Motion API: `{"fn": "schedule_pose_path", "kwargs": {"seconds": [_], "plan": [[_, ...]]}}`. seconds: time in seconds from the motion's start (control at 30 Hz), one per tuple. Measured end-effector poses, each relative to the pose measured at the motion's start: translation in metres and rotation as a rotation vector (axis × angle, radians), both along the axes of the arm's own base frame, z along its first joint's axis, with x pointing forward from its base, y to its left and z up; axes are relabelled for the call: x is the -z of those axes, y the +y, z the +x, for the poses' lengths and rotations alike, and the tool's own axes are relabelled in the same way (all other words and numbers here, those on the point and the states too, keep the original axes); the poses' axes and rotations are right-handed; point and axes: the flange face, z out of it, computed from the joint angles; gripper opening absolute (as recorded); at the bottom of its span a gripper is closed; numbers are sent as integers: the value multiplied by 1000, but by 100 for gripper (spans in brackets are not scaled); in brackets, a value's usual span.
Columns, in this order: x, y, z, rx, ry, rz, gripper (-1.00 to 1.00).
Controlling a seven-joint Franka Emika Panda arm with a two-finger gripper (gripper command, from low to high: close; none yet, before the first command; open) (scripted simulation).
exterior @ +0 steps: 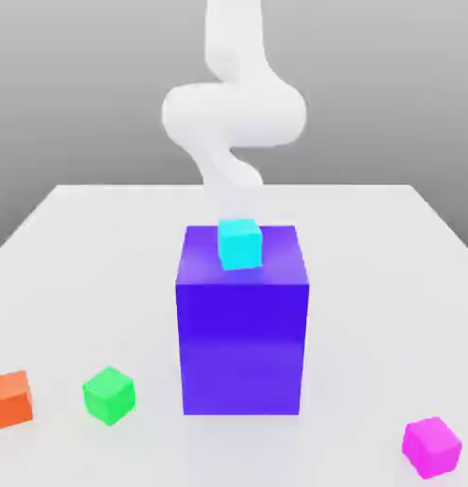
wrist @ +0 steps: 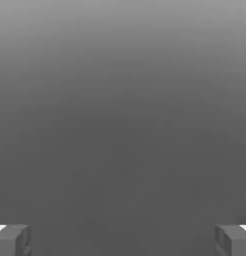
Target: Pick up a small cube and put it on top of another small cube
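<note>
White table (exterior: 371,285), open empty tool (wrist: 123,242) out of sight above the exterior view's top edge, orange cube (exterior: 9,399) cut off at the exterior view's left

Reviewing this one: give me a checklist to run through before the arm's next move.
- Claw open: ok.
- Claw empty: ok, nothing between its fingers.
- Small glossy magenta cube free to grasp: ok, alone on the white table.
- Small bright green cube has a bare top: ok.
- Claw lined up over the magenta cube: not ok, the white arm is beyond the big blue block.
- Magenta cube stacked on green: not ok, they lie apart.
</note>
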Motion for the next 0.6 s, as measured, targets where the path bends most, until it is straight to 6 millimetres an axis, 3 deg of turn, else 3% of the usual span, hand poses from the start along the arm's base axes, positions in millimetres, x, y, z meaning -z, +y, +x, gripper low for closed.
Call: {"fn": "schedule_pose_path", "kwargs": {"seconds": [0.13,0.3,0.43,0.6], "plan": [[50,24,43,-203,83,-72,0],[117,62,84,-448,171,-162,0],[175,97,106,-645,232,-237,0],[252,140,120,-889,301,-335,0]]}}
